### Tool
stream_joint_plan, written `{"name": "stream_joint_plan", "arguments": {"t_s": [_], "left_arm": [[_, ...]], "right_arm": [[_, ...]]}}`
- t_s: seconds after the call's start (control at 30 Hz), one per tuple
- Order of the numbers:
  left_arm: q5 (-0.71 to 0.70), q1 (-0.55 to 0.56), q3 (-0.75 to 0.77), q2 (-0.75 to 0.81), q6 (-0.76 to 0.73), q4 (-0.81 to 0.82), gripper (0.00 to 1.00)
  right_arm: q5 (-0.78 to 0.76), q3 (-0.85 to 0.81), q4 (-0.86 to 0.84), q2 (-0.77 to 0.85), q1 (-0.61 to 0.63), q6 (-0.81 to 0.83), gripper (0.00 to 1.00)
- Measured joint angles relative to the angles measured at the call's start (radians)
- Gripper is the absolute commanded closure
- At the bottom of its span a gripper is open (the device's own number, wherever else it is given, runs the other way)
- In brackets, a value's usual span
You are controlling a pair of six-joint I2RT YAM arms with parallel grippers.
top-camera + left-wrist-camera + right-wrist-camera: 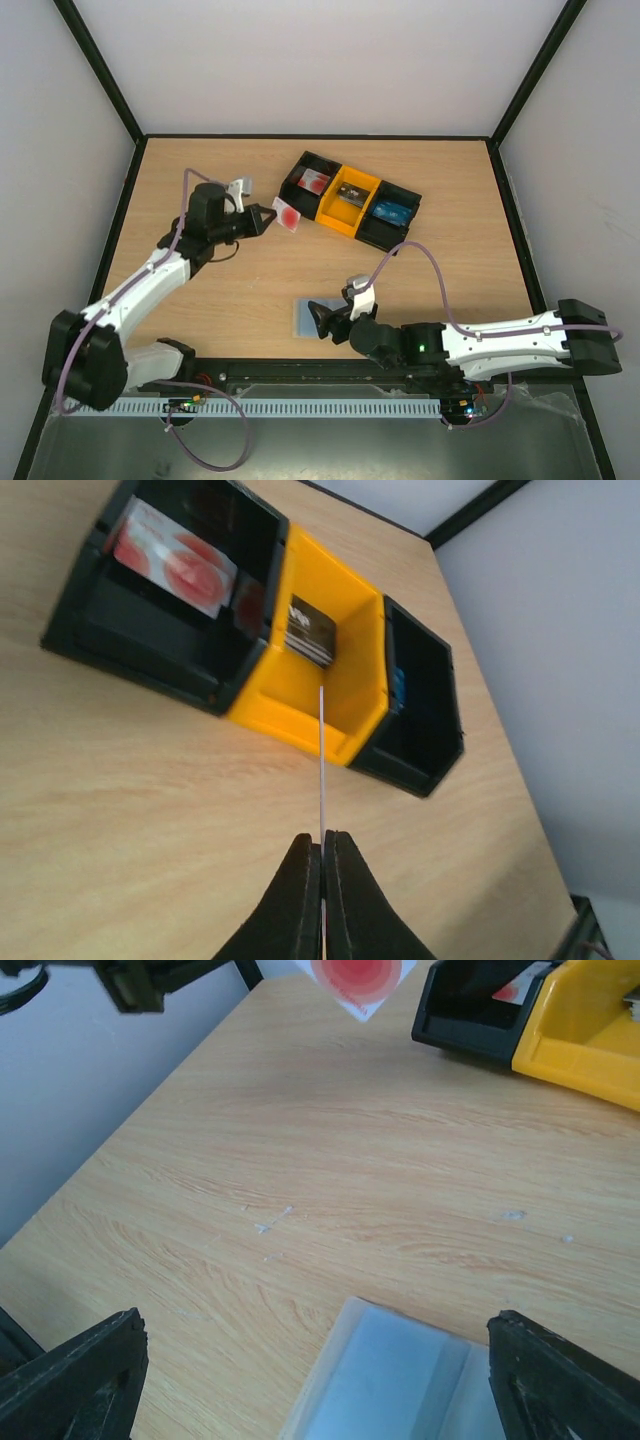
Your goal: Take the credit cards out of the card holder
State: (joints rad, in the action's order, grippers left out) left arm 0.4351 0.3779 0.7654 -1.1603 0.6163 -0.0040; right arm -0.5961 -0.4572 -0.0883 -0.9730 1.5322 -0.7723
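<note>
Left: the left gripper [322, 845], jaws closed flat on a credit card [288, 216], white with a red disc, held edge-on just short of the tray [290, 705]. Good practice is to carry the card over a compartment before loosening the pinch, then release it low. Right: the card holder [385, 1380] lies flat on the table [200, 310], below the wide-open, empty jaws of the right gripper [322, 325]. Whether further cards remain inside is unclear.

Bright, even light fills all three views, leaving only soft, faint shadows on the table [250, 290]. In the left wrist view the tray [290, 705] looks slightly blurred.
</note>
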Motion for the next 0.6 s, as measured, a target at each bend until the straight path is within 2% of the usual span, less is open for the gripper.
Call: {"name": "stream_joint_plan", "arguments": {"t_s": [0.33,0.6], "left_arm": [[0.018,-0.092,0.26,-0.375,-0.096,0.098,0.97],[0.033,-0.107,0.492,-0.683,-0.109,0.13,0.97]], "right_arm": [[0.018,0.044,0.067,0.105,0.0,-0.048,0.1],[0.016,0.079,0.097,0.176,0.0,-0.068,0.1]]}}
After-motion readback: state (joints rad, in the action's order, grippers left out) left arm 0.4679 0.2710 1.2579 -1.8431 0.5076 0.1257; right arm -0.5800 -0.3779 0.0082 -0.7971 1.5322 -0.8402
